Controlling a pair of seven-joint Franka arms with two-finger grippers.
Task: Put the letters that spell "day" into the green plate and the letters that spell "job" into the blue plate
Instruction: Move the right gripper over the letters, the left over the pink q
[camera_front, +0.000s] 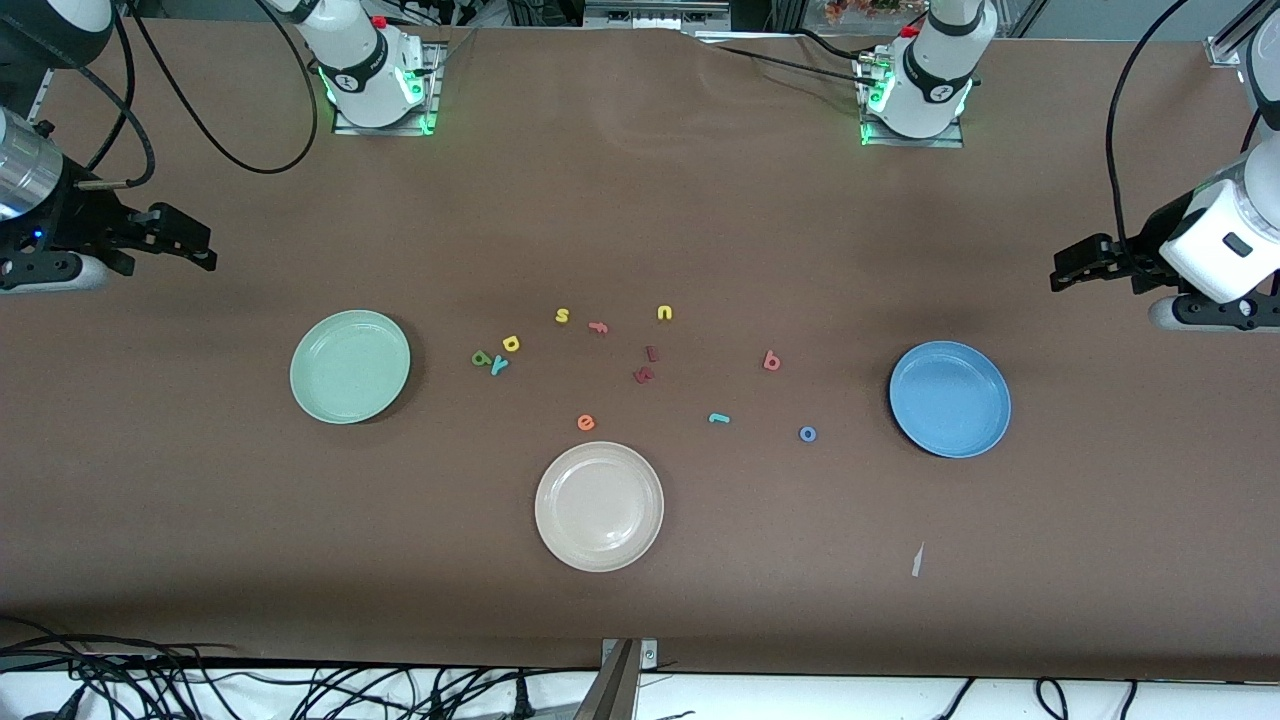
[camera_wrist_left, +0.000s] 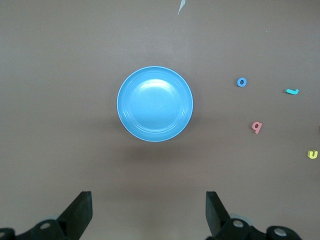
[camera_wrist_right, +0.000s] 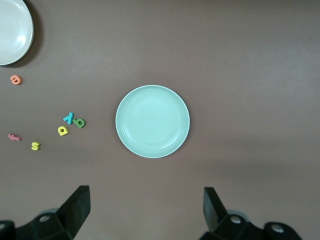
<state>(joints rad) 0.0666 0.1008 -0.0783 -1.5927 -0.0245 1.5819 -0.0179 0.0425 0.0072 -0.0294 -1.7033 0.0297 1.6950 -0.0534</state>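
Cream plate (camera_front: 599, 506) sits nearest my front camera, nothing on it. Just farther from the camera I see the orange "e" (camera_front: 586, 422), the teal "j" (camera_front: 719, 418) and the blue "o" (camera_front: 807, 433), all flat on the table. The blue plate (camera_front: 949, 398) lies toward the left arm's end and the green plate (camera_front: 350, 366) toward the right arm's end, and I see no letters in either.

Farther again: the salmon "b" (camera_front: 771, 361) sits apart from the "j" and "o". The green "d" (camera_front: 481, 358), the teal "y" (camera_front: 498, 365) and the yellow "a" (camera_front: 511, 343) cluster beside the green plate; "d" and "y" look to be touching, though I can't be sure. Two dark red letters (camera_front: 646, 366) lie mid-table. Farthest are the yellow "s" (camera_front: 562, 315), a pink-red letter and the yellow "u" (camera_front: 664, 312).

Left gripper (camera_front: 1068, 268) hangs over bare table at its end, jaws spread wide, holding nothing. Right gripper (camera_front: 195, 248) waits likewise at its own end, jaws wide and empty.
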